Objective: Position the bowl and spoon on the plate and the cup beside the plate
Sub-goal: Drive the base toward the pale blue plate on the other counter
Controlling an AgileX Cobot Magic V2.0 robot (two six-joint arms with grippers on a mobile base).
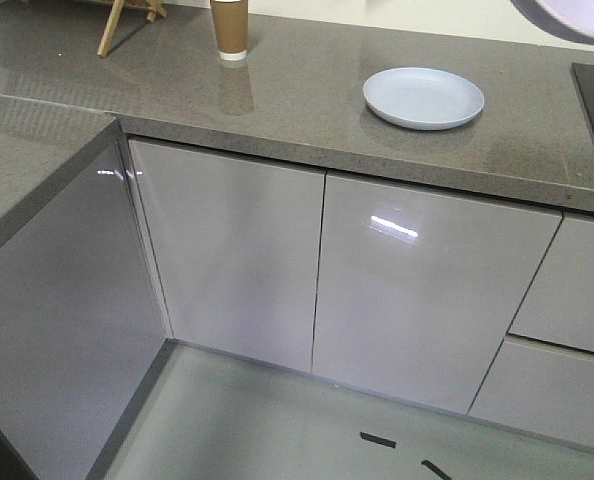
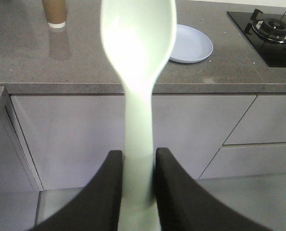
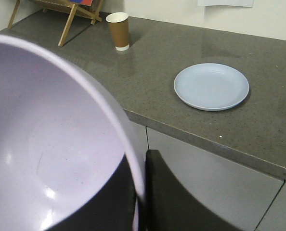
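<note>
The pale blue plate (image 1: 423, 97) lies bare on the grey countertop; it also shows in the wrist views (image 2: 191, 44) (image 3: 211, 86). The brown paper cup (image 1: 230, 30) stands upright at the back, well left of the plate (image 3: 119, 31) (image 2: 54, 13). My left gripper (image 2: 138, 159) is shut on the handle of the mint-white spoon (image 2: 138, 43), held in the air in front of the cabinets, scoop toward the counter. My right gripper (image 3: 139, 192) is shut on the rim of the lavender bowl (image 3: 46, 144), held off the counter's front edge. A bit of the bowl (image 1: 577, 18) shows at the front view's top right.
A gas hob (image 2: 273, 33) is set in the counter right of the plate. A wooden stand (image 3: 61, 14) sits at the back left near the cup. The counter turns a corner on the left (image 1: 27, 150). Glossy grey cabinet doors (image 1: 377, 280) lie below.
</note>
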